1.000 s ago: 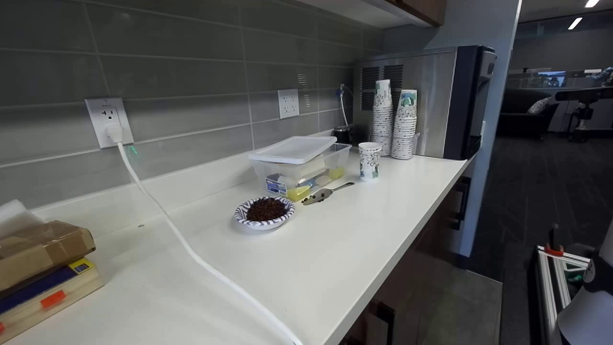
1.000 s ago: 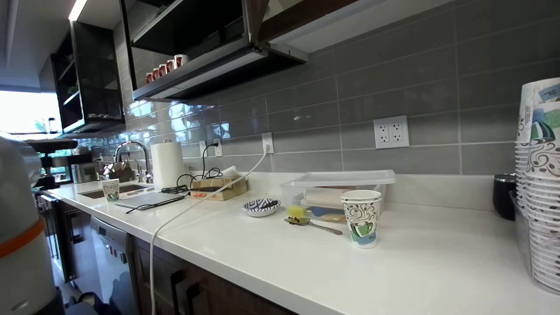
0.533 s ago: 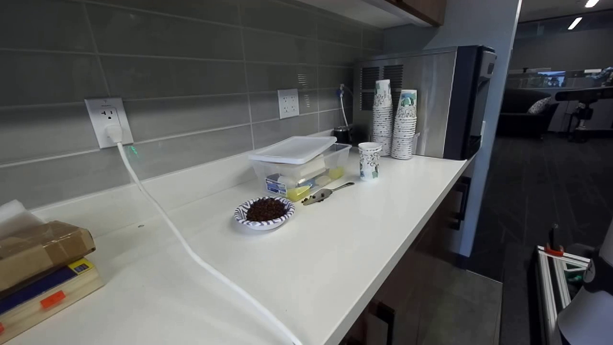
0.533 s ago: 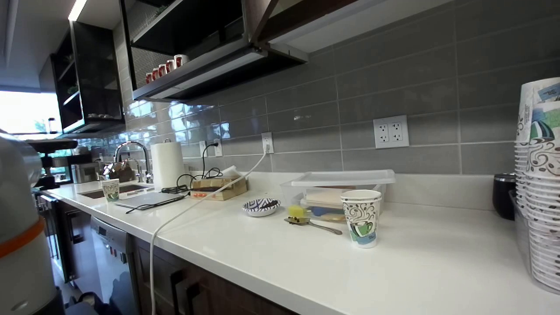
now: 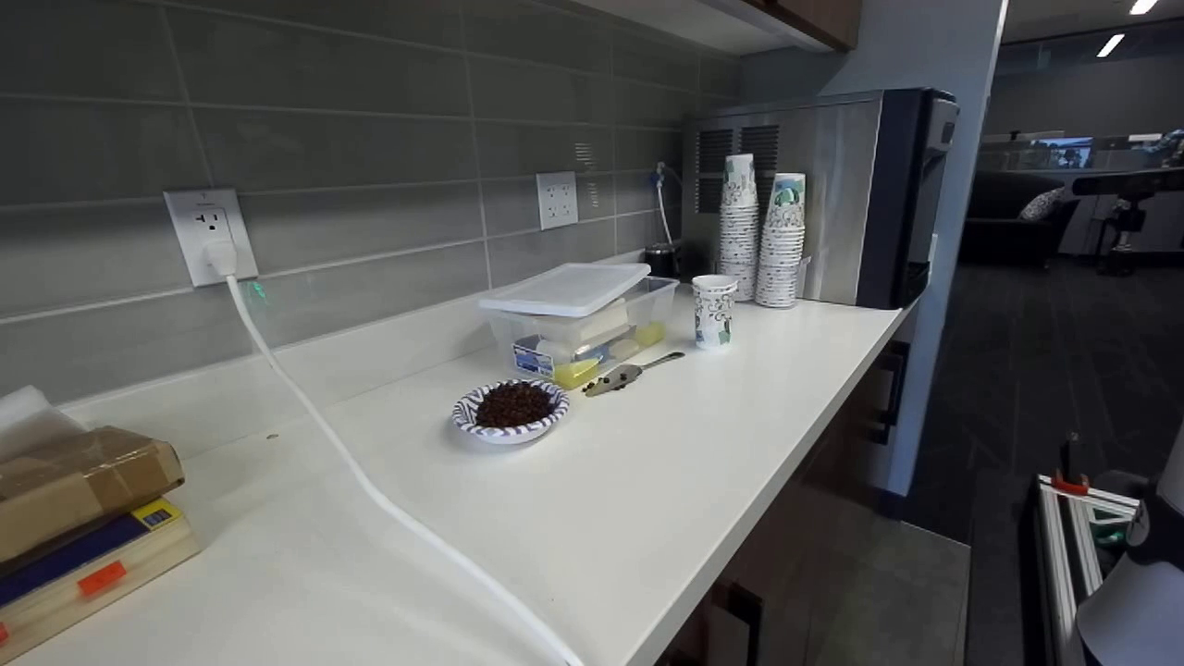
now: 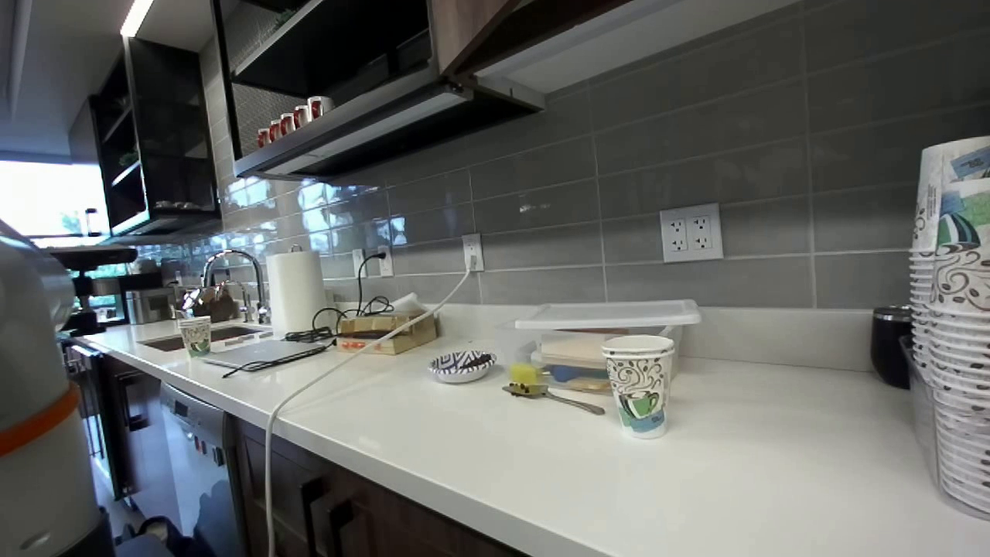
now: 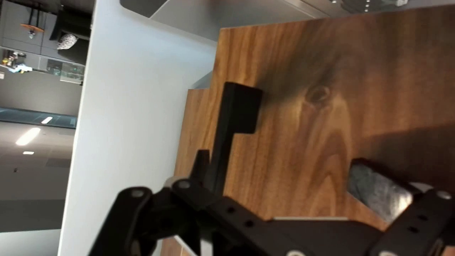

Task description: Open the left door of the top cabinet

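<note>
The top cabinet shows as a sliver of brown wood in an exterior view (image 5: 828,18). In an exterior view its left door (image 6: 462,27) stands ajar. In the wrist view, which is upside down, that wooden door (image 7: 320,117) fills the right part. Its black bar handle (image 7: 224,142) is near its left edge. My gripper (image 7: 284,169) is open in front of the door. One finger (image 7: 201,161) lies at the far side of the handle, seeming close to or touching it. The other finger's silver pad (image 7: 376,188) is well apart over the wood. Both exterior views leave the gripper out.
A pale column (image 7: 142,89) stands beside the cabinet. Below, the white counter (image 5: 647,499) holds a bowl of beans (image 5: 511,407), a clear bin (image 5: 583,324), cups (image 5: 714,310) and a white cable (image 5: 370,486). An open black shelf (image 6: 348,128) adjoins the cabinet.
In an exterior view the door's lower edge has swung right. More of its wooden face shows, and the gap beside the cabinet front is narrower. The counter things have not moved.
</note>
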Robot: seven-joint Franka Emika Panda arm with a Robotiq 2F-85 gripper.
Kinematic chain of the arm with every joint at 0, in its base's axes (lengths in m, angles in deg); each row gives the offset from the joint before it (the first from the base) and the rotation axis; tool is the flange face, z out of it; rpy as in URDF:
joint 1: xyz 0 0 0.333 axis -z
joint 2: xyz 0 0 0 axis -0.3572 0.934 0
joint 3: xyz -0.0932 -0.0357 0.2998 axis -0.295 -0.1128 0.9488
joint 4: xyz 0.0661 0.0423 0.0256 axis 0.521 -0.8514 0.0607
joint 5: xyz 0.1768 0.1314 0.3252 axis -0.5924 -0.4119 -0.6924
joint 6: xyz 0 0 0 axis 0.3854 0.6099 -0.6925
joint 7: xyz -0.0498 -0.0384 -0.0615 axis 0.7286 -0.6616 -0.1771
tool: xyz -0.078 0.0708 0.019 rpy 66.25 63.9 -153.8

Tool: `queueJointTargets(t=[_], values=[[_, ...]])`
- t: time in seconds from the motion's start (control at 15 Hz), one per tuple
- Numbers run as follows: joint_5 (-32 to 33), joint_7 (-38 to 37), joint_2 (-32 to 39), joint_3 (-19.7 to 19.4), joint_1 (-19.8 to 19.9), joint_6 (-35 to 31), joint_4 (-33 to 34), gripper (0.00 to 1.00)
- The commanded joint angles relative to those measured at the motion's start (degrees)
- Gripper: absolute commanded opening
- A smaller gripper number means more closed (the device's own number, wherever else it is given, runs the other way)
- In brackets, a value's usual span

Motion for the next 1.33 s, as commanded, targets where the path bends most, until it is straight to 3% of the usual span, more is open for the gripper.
queueJointTargets(t=[0.0, 0.6, 1.27], values=[[-4.16, -2.32, 6.22, 1.69, 0.74, -4.95, 3.94, 1.00], [-15.96, 0.72, 13.65, 5.68, 1.21, -10.79, 7.76, 1.00], [-24.85, 21.39, 5.50, 6.09, 4.20, -7.36, 3.33, 1.00]])
